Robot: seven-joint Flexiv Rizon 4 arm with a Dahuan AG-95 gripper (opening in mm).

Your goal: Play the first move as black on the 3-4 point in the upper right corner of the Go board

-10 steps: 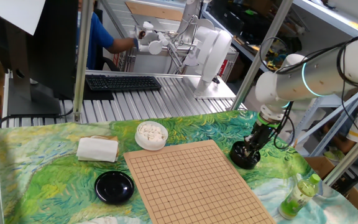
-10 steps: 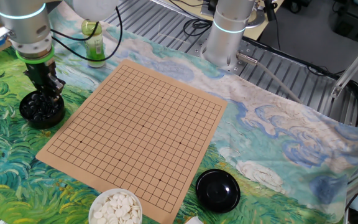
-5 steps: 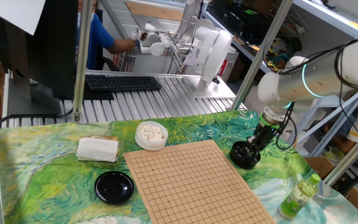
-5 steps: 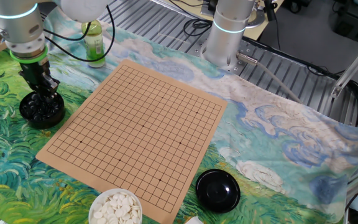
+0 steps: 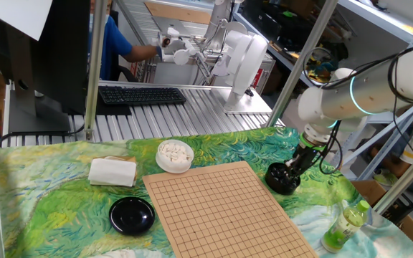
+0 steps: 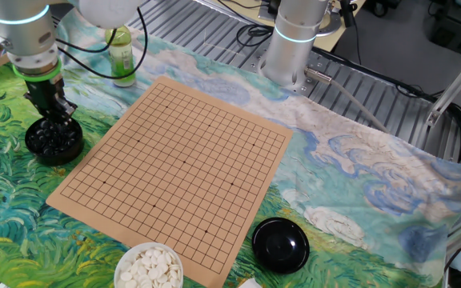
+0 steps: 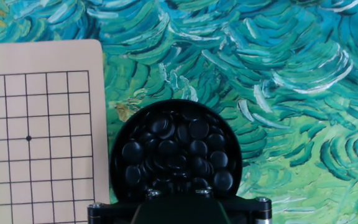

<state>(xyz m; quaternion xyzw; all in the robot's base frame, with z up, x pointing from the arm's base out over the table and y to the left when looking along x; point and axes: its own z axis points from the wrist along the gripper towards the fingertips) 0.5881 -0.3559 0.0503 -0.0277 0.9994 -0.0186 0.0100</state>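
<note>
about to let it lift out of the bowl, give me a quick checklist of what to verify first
1. Gripper down in the bowl of black stones: ok, its tip is among the stones in both fixed views.
2. Jaws closed on one black stone: cannot tell; the tips are hidden in every view.
3. Bowl upright and full: ok, the hand view shows many stones inside.
4. Go board free of stones: ok, no stone on the grid.
5. Path to the board unobstructed: ok; the green bottle stands off the board's far edge.
6. White stones out of the way: ok, at the opposite side.
</note>
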